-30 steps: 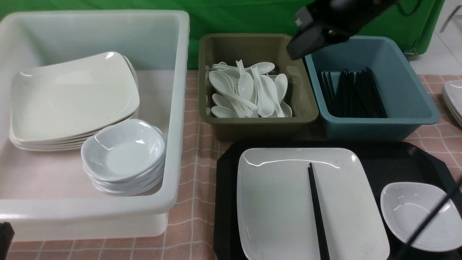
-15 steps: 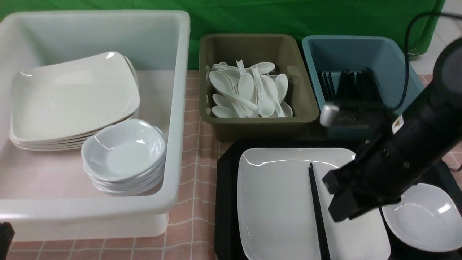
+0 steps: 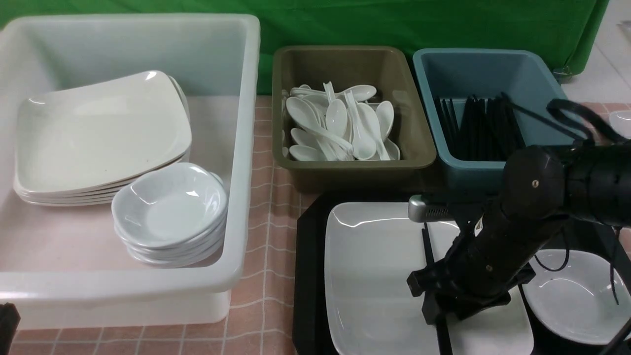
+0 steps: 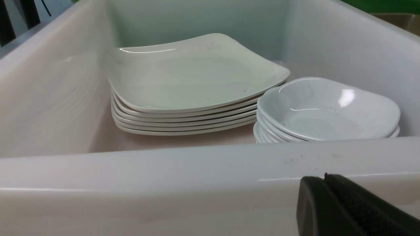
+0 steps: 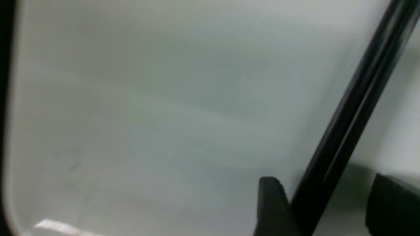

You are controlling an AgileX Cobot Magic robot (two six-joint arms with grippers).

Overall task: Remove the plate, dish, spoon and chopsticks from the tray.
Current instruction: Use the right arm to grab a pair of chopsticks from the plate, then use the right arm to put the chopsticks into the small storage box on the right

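The black tray holds the white square plate and, at its right end, the small white dish. The black chopsticks lie along the plate. My right gripper is low over the plate, open, its fingers on either side of the chopsticks; one finger touches them. No spoon shows on the tray. My left gripper is shut, empty, just outside the near wall of the white tub.
A big white tub on the left holds stacked square plates and stacked small dishes. Behind the tray stand an olive bin of white spoons and a blue bin of black chopsticks.
My right arm has swung from above the bins down onto the plate, and its jaws have opened around the chopsticks. The left gripper has not moved.
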